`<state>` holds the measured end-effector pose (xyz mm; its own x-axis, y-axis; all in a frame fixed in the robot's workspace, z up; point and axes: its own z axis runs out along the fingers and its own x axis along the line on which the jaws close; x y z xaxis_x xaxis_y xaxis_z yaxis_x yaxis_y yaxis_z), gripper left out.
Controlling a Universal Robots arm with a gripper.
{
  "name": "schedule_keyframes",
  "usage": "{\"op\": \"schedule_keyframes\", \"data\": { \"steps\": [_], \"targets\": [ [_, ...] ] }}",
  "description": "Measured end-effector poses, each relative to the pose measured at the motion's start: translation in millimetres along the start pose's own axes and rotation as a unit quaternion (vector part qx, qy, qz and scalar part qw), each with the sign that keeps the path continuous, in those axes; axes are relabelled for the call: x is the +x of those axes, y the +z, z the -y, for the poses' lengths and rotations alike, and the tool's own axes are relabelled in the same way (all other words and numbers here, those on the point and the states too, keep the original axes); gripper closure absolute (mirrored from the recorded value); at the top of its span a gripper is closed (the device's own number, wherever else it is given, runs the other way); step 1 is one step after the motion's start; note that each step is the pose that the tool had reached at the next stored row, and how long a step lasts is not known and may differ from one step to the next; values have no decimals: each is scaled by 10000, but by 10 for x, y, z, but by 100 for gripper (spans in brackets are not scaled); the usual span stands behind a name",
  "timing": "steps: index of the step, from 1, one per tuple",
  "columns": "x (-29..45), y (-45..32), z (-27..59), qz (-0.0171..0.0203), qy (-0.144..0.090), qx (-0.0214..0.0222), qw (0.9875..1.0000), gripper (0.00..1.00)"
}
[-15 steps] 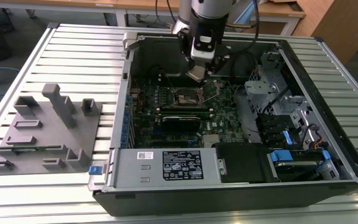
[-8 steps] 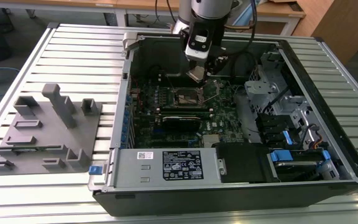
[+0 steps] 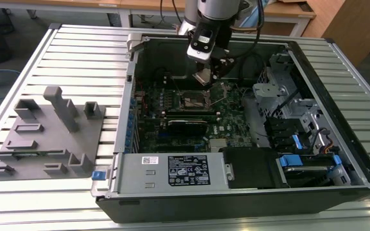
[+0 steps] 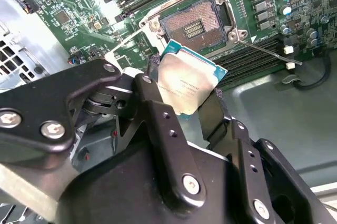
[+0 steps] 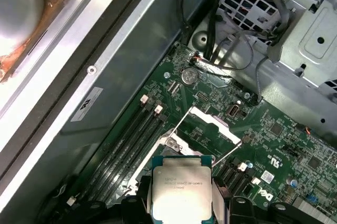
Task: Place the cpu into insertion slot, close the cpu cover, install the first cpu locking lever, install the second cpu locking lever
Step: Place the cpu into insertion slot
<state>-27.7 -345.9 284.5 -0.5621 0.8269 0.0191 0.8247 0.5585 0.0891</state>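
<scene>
gripper (image 4: 185, 88) was clamped on the cpu (image 5: 181, 191), above the motherboard (image 3: 229, 122) | insertion slot (image 4: 196, 23) lay uncovered, pins showing | open computer case (image 3: 236, 209) held the motherboard

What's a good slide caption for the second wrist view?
Gripper grips the cpu by its edges, not yet seated in the open insertion slot.
</scene>
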Motion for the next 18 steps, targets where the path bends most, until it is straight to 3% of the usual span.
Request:
{"op": "schedule_keyframes", "data": {
  "steps": [6,10,14,18],
  "targets": [
    [0,0,0,1,10,0,10000,46],
    [0,3,0,27,306,-6,9995,46],
    [0,7,1,60,669,-13,9977,46],
    [0,11,1,92,1031,-20,9946,46]
  ]
}}
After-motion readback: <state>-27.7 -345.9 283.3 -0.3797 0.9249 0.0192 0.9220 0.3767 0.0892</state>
